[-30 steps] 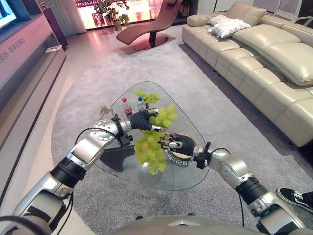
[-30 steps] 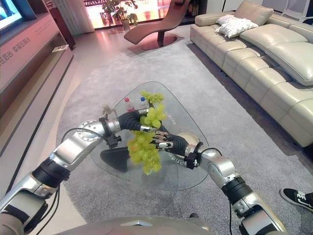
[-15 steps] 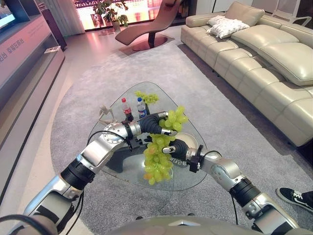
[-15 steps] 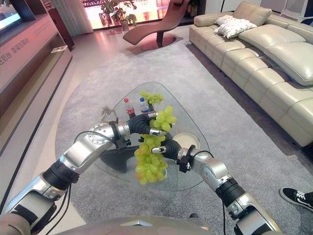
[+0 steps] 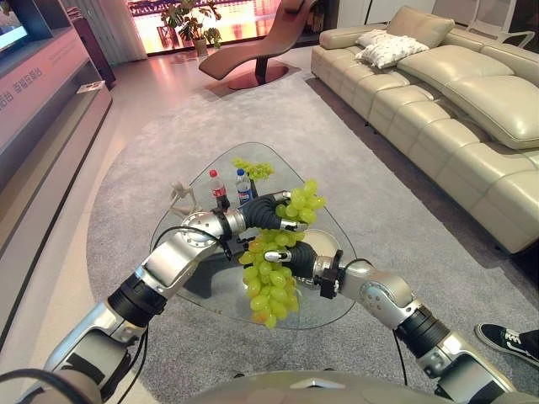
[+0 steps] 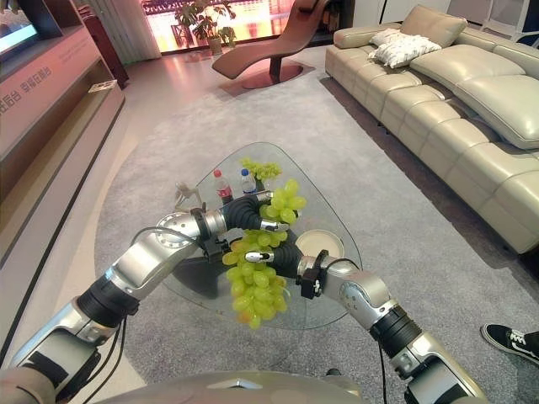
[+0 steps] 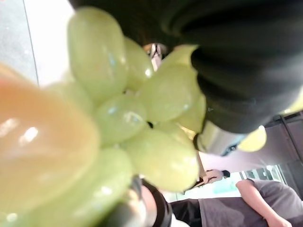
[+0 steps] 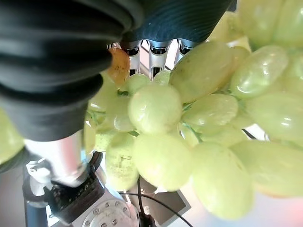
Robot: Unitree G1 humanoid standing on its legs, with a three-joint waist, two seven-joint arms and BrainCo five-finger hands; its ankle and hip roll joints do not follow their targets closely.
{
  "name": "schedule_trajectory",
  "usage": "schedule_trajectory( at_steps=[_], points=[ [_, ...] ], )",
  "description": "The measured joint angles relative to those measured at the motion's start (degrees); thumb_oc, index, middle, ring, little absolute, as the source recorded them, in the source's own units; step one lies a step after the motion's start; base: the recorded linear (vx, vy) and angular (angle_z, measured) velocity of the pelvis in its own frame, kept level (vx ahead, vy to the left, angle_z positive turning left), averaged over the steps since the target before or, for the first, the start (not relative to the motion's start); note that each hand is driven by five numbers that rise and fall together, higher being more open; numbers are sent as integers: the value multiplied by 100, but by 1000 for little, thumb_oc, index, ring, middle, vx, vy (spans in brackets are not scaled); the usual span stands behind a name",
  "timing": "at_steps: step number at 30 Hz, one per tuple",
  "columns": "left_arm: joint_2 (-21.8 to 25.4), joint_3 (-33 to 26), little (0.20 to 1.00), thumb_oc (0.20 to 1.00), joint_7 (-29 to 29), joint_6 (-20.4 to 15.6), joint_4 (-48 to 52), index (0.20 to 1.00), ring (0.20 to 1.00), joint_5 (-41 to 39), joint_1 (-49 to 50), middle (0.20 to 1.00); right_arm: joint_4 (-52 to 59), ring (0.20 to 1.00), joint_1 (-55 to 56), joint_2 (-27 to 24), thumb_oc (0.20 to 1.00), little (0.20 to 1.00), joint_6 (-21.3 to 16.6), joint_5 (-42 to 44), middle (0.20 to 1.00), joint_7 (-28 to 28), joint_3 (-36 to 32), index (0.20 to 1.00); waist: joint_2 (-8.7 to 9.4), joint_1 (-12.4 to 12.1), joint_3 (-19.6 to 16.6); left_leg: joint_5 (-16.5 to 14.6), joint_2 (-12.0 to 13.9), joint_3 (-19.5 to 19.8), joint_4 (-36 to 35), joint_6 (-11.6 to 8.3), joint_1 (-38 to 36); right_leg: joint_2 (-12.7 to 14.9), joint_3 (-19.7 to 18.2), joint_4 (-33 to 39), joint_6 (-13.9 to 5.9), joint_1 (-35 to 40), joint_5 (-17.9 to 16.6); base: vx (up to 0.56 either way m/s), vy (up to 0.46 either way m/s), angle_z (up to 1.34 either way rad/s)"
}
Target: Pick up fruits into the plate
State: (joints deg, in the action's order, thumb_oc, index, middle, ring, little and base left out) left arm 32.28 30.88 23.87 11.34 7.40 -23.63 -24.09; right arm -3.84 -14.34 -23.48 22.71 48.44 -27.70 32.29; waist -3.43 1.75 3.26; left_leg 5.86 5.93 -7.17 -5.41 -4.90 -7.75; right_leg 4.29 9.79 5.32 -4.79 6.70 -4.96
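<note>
Green grapes held aloft between two hands, with the plate just beyond them.

Green and plump, the long bunch of pale grapes [image 5: 271,282] hangs in the air above the near edge of the rounded glass desk [image 5: 333,220], its lower end dangling free; one smaller cluster sits up by the left hand [image 5: 274,212], whose fingers curl round the top of the bunch, while the right hand [image 5: 290,255] is still closing round it lower down. The likely trouble, as I judge it, is loose berries tearing off or the hanging tail swinging past the round cream plate [image 6: 319,245], which lies on the desk just right of the hands. A second green grape bunch [image 5: 253,168] rests at the far end, near two small plastic bottles [image 5: 229,186].
</note>
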Motion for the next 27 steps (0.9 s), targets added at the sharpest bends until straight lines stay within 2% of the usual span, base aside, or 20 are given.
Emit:
schedule_trajectory(
  at_steps=[7,15,17,23,27],
  points=[
    [-14,-1,200,200,-11,82,0,200,200,4,161,200,-30,200,144,18,200,200,-41,-9,200,-26,57,200,8,1,-5,-7,1,-34,1,11,-1,-2,-23,0,0,-15,-1,0,0,0],
    [-52,-13,200,200,-62,92,-3,200,200,4,321,200,-321,200,350,135,200,200,-396,-28,200,-173,73,200,18,-1,-10,-11,2,-31,1,16,-6,-4,-23,2,0,-12,0,0,0,0],
    [-133,-27,1000,1000,-125,93,-32,1000,1000,3,458,1000,-484,200,436,199,200,200,-443,-40,200,-242,65,200,18,-10,-11,-11,2,-29,1,17,-6,-4,-22,3,0,-9,0,0,0,0],
    [-336,-447,1000,1000,-341,35,-230,1000,1000,-132,1244,1000,-1007,200,987,139,200,200,-648,-570,200,-295,-334,200,28,-35,-8,-33,10,-20,-1,-3,11,2,-9,23,2,-18,3,7,-28,1],
    [-514,-1104,1000,1000,-663,-409,-771,1000,1000,-238,1782,1000,-1341,200,1278,-184,200,200,-708,-1298,200,-300,-714,200,78,-66,25,-41,29,31,-2,-14,78,1,31,25,9,-36,8,-53,-66,6]
  ],
)
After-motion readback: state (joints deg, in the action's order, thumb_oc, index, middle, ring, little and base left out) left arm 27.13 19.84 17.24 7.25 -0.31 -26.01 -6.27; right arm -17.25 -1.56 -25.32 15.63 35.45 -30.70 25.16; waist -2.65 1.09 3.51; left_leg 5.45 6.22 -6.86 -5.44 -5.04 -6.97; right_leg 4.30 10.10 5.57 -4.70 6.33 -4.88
